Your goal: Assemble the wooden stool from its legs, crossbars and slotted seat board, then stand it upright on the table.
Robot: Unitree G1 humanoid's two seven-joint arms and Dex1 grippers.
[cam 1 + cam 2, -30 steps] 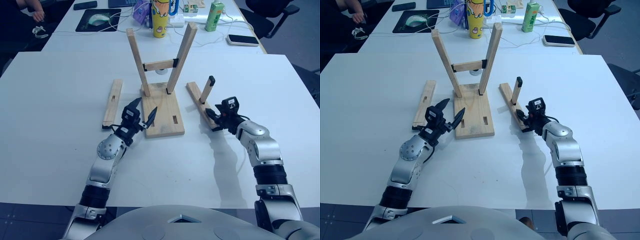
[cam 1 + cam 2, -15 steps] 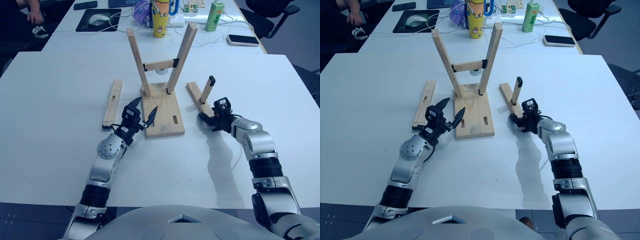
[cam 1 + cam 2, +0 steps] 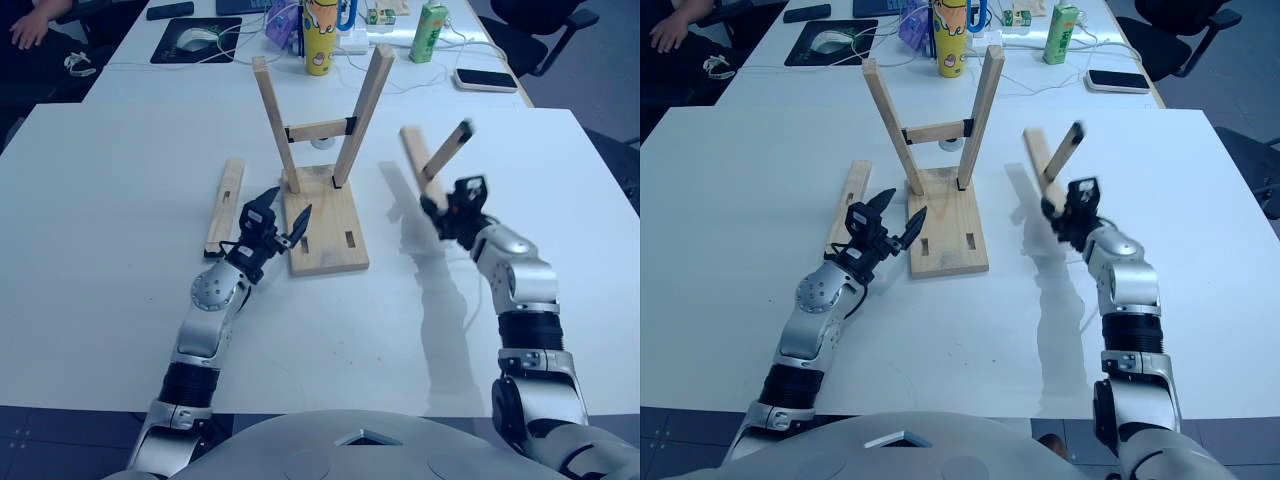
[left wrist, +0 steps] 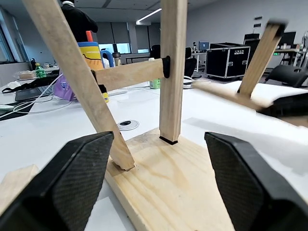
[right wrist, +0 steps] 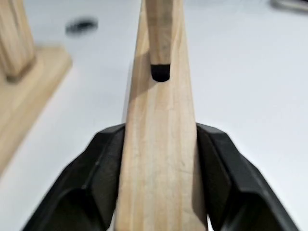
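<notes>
Wooden leg with crossbar (image 3: 418, 158) is squeezed between right gripper (image 3: 447, 205) fingers, held up to fit; left gripper (image 3: 283, 212) fingers wait apart beside flat slotted seat board (image 3: 325, 245).

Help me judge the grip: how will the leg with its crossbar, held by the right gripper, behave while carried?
Probably stiff: the leg looks like solid wood, clamped flat in the right gripper. Likely light, since it is held clear of the table by one end. It may tend to twist, as the crossbar juts out to one side.
</notes>
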